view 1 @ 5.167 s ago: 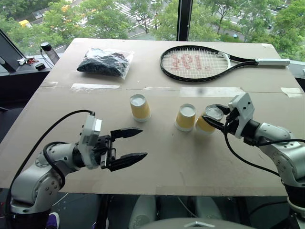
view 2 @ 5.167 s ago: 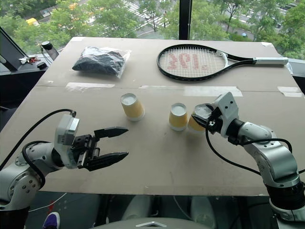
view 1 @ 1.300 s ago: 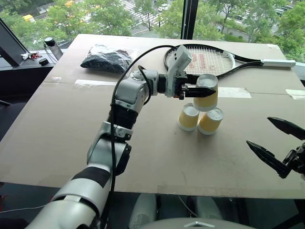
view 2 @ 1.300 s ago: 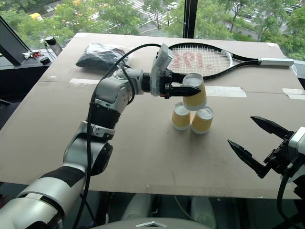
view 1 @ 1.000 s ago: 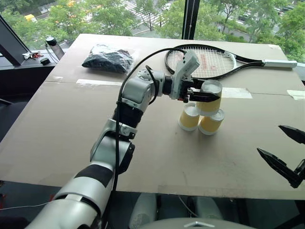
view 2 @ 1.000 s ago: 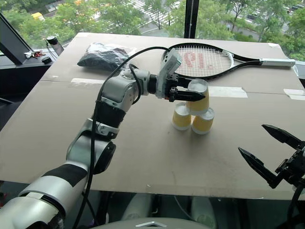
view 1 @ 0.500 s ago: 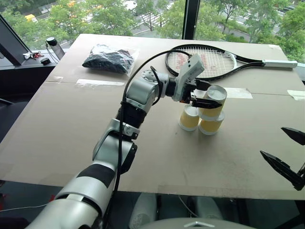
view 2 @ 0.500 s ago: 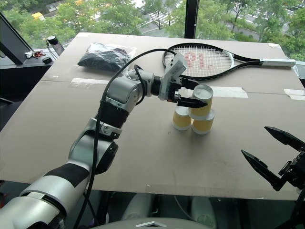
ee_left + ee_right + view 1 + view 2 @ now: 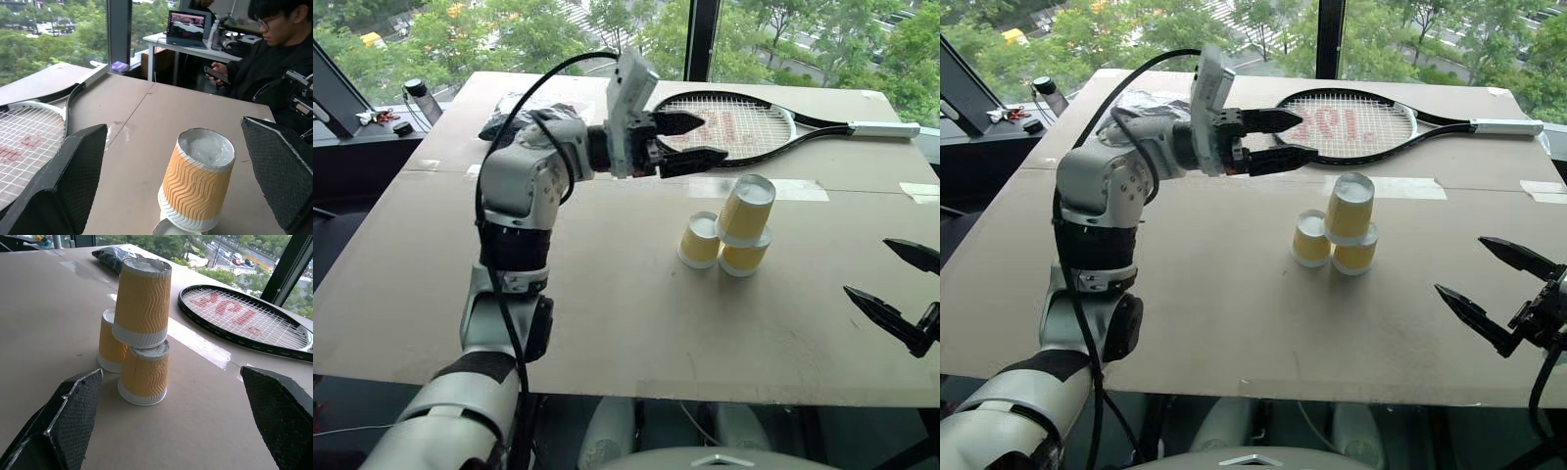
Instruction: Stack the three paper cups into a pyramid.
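- Releasing is what marks this moment: the left end effector, which a second ago was clamped on the top cup, now hangs with its fingers spread wide and nothing between them, lifted up and back toward the robot's left, over the worktop near the tennis racket.
- Standing free of any grip, the three paper cups sit mid-worktop, in front of the racket's head: two upside-down cups touching side by side, the third upside-down on top.
- That top cup stands about upright and sits mainly on the right-hand base cup; whether it also bridges onto the left base cup is not clear from the head views.
- Judging by this, the pyramid is formed and looks stable.
- Farther right, the right end effector hovers at the worktop's near right edge, well apart from the cups, fingers wide and empty, as before.
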